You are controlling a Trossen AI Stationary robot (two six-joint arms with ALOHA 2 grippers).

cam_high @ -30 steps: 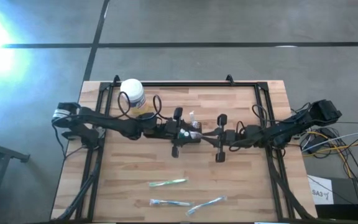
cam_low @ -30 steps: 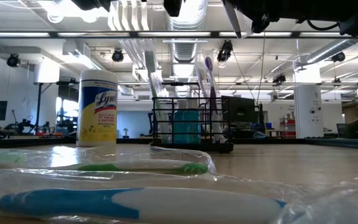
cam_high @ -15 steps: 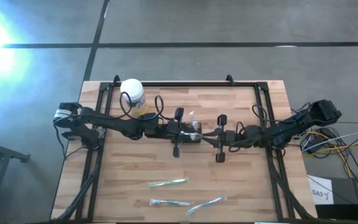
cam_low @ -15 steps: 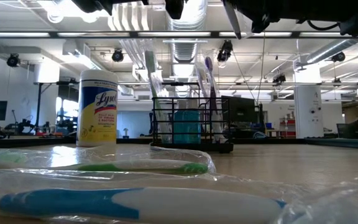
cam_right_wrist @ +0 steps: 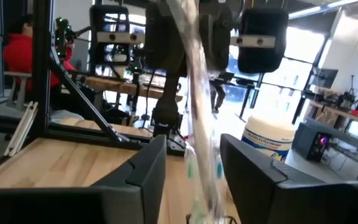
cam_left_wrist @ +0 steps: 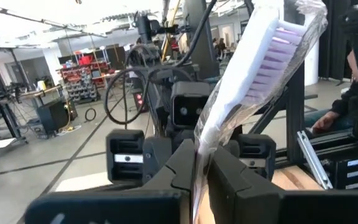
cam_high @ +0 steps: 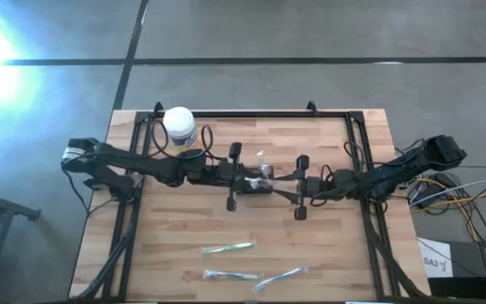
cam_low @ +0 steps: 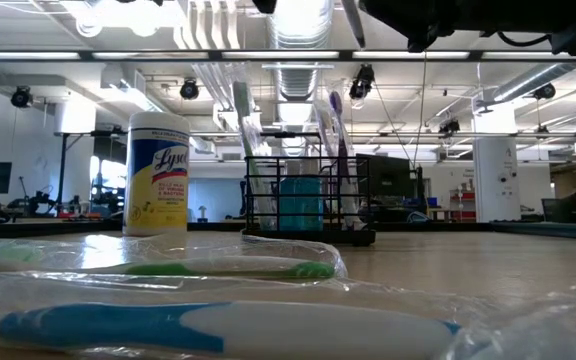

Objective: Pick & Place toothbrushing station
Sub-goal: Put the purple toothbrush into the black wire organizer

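Near the middle of the desk (cam_high: 327,245), a little toward its far edge, stands the toothbrushing station (cam_low: 306,198), a small boxy black wire-mesh caddy, upright, with a blue item inside and several wrapped brushes standing up out of it. It sits flat on the wood in the low view, and by my judgement the pick is already done and the rest of the carry and the placing remain.

Just over the caddy, the left gripper (cam_high: 245,179) is clenched on a wrapped toothbrush (cam_left_wrist: 253,81) with purple bristles that rises between its fingers in the left wrist view. Facing it from the other side, the right gripper (cam_right_wrist: 191,163) stands released, its fingers spread with a clear wrapper hanging between them, nothing gripped as far as I can tell.

Beside the caddy stands a white-lidded wipes jar (cam_low: 158,173) with a yellow label. Three more wrapped toothbrushes (cam_high: 229,248) lie close together near the front edge.
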